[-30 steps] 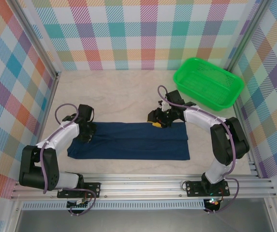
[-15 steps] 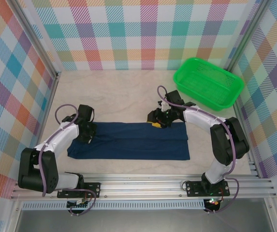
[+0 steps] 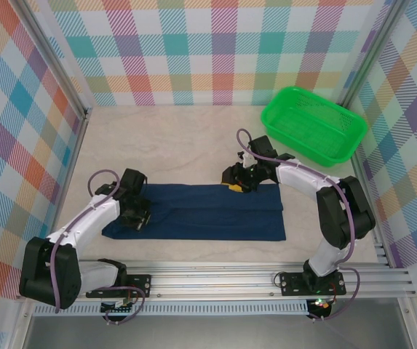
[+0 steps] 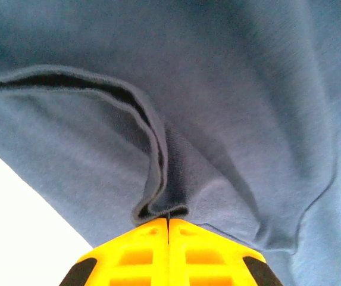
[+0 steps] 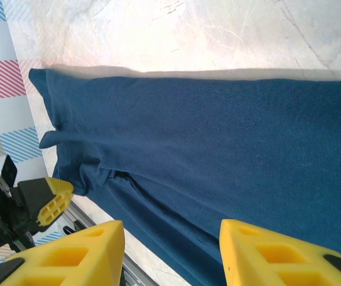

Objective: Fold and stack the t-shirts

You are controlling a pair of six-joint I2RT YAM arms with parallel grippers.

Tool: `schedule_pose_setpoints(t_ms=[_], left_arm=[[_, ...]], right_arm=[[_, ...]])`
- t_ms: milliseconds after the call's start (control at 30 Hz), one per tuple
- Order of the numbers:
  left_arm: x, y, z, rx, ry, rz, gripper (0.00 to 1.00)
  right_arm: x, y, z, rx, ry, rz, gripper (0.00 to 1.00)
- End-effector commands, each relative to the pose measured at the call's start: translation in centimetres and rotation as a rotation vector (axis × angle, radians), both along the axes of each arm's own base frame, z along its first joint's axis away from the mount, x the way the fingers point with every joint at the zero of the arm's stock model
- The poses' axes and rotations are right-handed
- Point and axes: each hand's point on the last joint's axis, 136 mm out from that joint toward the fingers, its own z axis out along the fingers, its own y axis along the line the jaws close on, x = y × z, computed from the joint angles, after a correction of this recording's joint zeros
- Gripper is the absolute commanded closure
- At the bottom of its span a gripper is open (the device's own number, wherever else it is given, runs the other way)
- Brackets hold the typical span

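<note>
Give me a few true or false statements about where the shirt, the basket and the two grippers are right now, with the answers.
1. The t-shirt lies inside the green basket. False: it lies flat on the table, and the basket stands apart at the far right.
2. The left gripper is closed on a fold of the t-shirt. True.
3. The right gripper is shut. False: its fingers stand apart over the t-shirt.
4. The t-shirt is folded into a long strip. True.
</note>
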Motion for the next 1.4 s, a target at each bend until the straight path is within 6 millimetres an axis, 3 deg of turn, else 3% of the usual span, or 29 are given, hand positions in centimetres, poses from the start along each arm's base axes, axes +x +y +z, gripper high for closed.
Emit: schedule_pose_setpoints(t_ms=[0,567,667,800,867,1033,1267,1367], left_arm=[[-1.8,-0.9,-0.5,-0.037,0.046,0.013,1.0],[-3.4,-2.5,-2.1,-0.075,0.07,-0.004,1.0],[-3.7,-2.8,-2.0,-0.084,0.079,-0.025,0.89],[-3.9,-3.5,-1.0,-0.117,0.067,-0.05,0.63],[-3.9,-3.4,0.0,-0.113,0.056,-0.068,0.58],[-1.9,-2.4,2.9,-0.052,-0.041,-0.082,0.66],[1.3,-1.6,1.1,-0.004,-0.055,-0.062,0.86],[0.9,-2.7,-0.4,-0.018,0.008,-0.111,0.9]], right_arm=[[-0.5,0.2,0.3,0.006,0.004,0.013,0.54],[-1.2,0.2,0.2,-0.001,0.012,0.014,0.54],[-1.5,0.0,-0.1,-0.012,0.018,0.01,0.54],[-1.7,-0.6,-0.2,-0.033,0.012,-0.007,0.54],[-1.8,-0.8,-0.3,-0.04,0.011,-0.017,0.54],[-2.1,-1.9,-0.4,-0.074,-0.016,-0.065,0.56],[-2.6,-3.2,-0.5,-0.107,-0.038,-0.108,0.59],[-2.8,-3.2,-0.5,-0.11,-0.03,-0.109,0.59]])
